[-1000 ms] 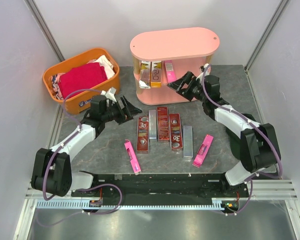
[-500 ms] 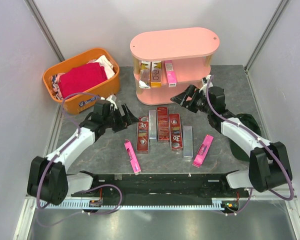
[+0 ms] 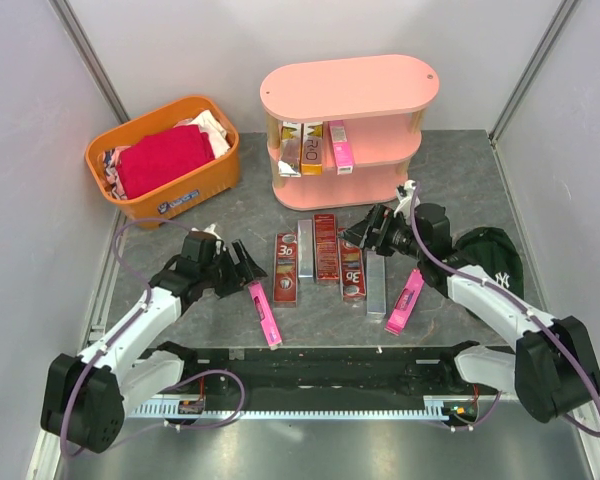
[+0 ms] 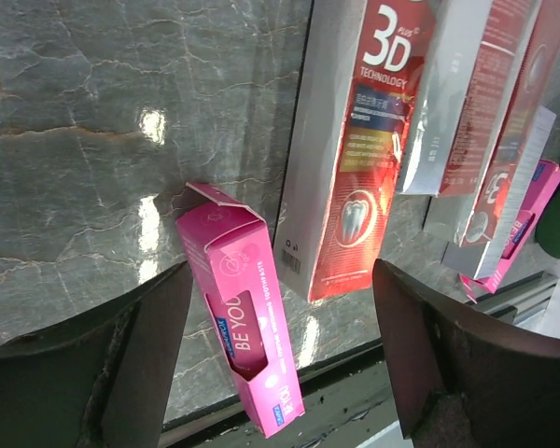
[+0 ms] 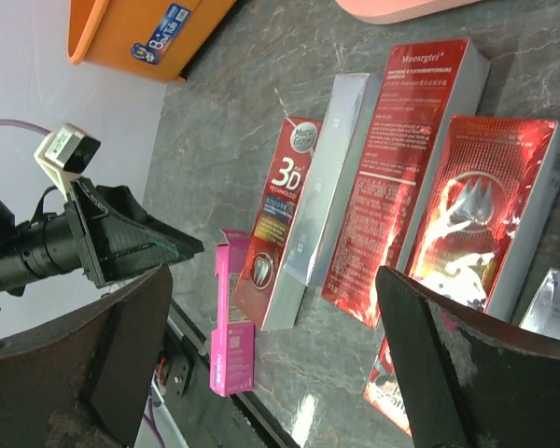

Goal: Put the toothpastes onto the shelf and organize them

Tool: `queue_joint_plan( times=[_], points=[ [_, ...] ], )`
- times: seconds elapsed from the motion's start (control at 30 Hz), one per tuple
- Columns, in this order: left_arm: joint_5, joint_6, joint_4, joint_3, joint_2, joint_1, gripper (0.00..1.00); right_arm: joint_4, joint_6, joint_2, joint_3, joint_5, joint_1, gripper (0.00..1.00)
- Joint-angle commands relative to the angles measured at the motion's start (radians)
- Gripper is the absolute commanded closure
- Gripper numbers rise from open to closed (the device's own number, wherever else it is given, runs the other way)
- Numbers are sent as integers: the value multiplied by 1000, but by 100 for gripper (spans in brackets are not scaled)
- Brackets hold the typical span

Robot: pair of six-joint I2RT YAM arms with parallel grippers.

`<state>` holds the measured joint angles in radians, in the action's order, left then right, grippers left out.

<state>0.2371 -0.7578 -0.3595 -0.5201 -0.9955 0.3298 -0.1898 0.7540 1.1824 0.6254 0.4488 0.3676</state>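
The pink shelf (image 3: 350,90) stands at the back, with three cartons (image 3: 312,148) lying flat on its middle tier. Several toothpaste cartons lie in a row on the table: red 3D (image 3: 285,268), silver (image 3: 305,248), dark red (image 3: 326,246), shiny red (image 3: 352,264), silver (image 3: 376,283). Pink ones lie at the left (image 3: 264,312) and at the right (image 3: 405,300). My left gripper (image 3: 248,266) is open and empty, just above the left pink carton (image 4: 247,327). My right gripper (image 3: 365,232) is open and empty over the far end of the row (image 5: 411,159).
An orange basket (image 3: 165,160) with red cloth stands at the back left. A dark cap (image 3: 490,260) lies under my right arm. Grey walls enclose the table, and a black rail (image 3: 320,365) runs along the near edge.
Both grippers have drawn back from the shelf towards the near side. The left one has come down next to the left pink carton, the right one over the row of cartons.
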Motion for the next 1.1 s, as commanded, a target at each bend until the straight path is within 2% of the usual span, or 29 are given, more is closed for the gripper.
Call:
queue_joint_plan(
  times=[0.0, 0.27, 0.43, 0.47, 0.5, 0.6, 0.7, 0.93, 1.07],
  points=[
    [-13, -18, -13, -6, 3, 12, 18, 28, -18, -58, -23, 10, 11, 2],
    [-55, 14, 7, -8, -139, 54, 22, 121, -4, -200, -72, -58, 30, 2],
    [-44, 55, 22, -37, -274, 75, 30, 162, 7, -237, -67, -100, 39, 2],
    [-39, 58, 37, -38, -297, 86, 32, 162, 7, -234, -67, -104, 39, 2],
    [-33, 61, 51, -35, -330, 89, 40, 164, 5, -230, -66, -108, 40, 2],
    [-4, 64, 89, -31, -362, 103, 56, 168, -2, -202, -53, -107, 47, 2],
    [8, 66, 113, -37, -345, 101, 65, 181, -22, -176, -36, -108, 53, 2],
    [57, 74, 68, -168, -260, 101, 68, 173, -56, -107, 34, -96, 54, 2],
    [59, 80, 33, -308, -220, 91, 70, 135, -62, -47, 94, -52, 56, 2]
  ],
)
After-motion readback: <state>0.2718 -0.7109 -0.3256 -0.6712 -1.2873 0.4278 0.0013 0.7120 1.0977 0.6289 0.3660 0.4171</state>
